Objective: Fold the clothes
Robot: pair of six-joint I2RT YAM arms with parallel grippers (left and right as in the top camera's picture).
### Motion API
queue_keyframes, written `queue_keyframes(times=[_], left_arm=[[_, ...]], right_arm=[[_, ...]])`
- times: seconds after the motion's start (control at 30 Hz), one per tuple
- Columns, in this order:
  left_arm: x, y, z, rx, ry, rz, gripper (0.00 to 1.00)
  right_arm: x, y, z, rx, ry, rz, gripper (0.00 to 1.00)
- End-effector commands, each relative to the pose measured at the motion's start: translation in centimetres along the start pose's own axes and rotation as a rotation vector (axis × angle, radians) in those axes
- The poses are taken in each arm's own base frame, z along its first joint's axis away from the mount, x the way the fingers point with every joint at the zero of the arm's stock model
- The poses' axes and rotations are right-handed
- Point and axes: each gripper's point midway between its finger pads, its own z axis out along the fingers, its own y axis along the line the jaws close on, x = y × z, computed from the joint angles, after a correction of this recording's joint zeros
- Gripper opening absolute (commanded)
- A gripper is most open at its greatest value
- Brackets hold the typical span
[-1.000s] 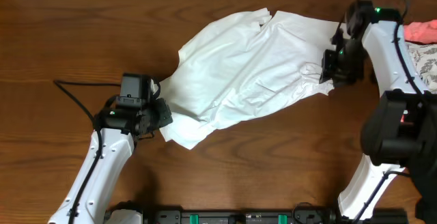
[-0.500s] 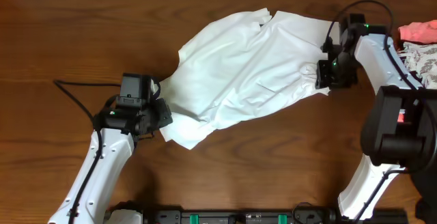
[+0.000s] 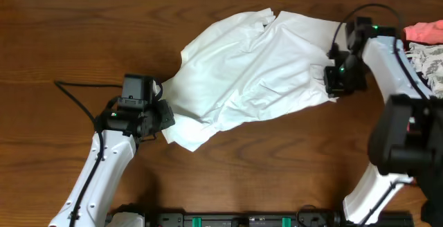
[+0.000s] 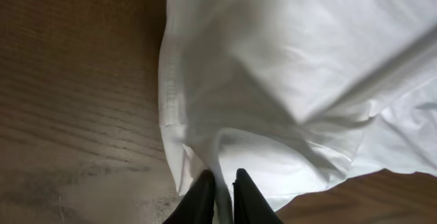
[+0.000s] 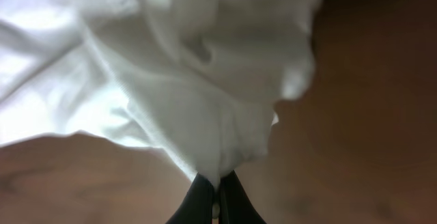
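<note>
The clothes, a plain white T-shirt, lie crumpled and stretched slantwise across the brown table. At the shirt's lower-left corner, my left gripper is shut on a fold of the white cloth, which shows pinched between its two dark fingers. My right gripper is at the shirt's right edge, shut on a bunched bit of cloth. Both wrist views are filled with white fabric over wood. No green label shows.
A pink cloth and a patterned cloth lie at the far right edge of the table. A black cable runs along the table to the left arm. A dark rail lines the front edge.
My right gripper has closed on the shirt's right edge after shifting slightly along it. The left gripper and the rest of the shirt have stayed where they were.
</note>
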Motion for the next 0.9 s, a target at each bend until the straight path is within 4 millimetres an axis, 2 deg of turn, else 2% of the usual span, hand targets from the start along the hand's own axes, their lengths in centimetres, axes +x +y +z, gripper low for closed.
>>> queue_keyframes(times=[0.0,0.1,0.17,0.27,0.43,0.53,0.6,0.63,0.73,0.87], left_arm=[[0.1,0.3,0.1,-0.009,0.003,-0.002,0.12],[0.1,0.3,0.1,-0.008,0.002,-0.002,0.12],[0.1,0.3,0.1,-0.009,0.002,-0.002,0.12],[0.1,0.3,0.1,-0.01,0.005,-0.002,0.12],[1.0,0.7,0.1,-0.024,0.039,-0.006,0.12],[2.2,0.1,0.0,0.016,0.097,-0.012,0.12],[3.1,-1.1,-0.1,0.085,0.143,-0.016,0.11],[3.6,-2.1,-0.3,0.144,0.178,-0.02,0.11],[4.4,-3.1,-0.7,0.204,0.22,-0.025,0.09],[5.8,-3.4,-0.8,0.201,0.269,-0.005,0.07]], right_arm=[[1.4,-2.2,-4.1,0.042,-0.073,0.168,0.01],[3.3,-2.9,-5.2,0.041,-0.041,0.243,0.01],[4.1,-3.5,-5.2,0.06,-0.014,0.268,0.01],[4.8,-4.4,-5.0,0.089,0.011,0.299,0.01],[5.6,-4.7,-4.2,0.101,0.043,0.308,0.01],[6.8,-5.9,-3.2,0.178,0.083,0.352,0.01],[7.6,-6.5,-2.2,0.215,0.107,0.386,0.01],[8.0,-6.1,-0.9,0.193,0.123,0.389,0.01],[8.5,-5.4,1.2,0.148,0.136,0.392,0.01],[8.7,-4.8,2.7,0.108,0.138,0.403,0.01]])
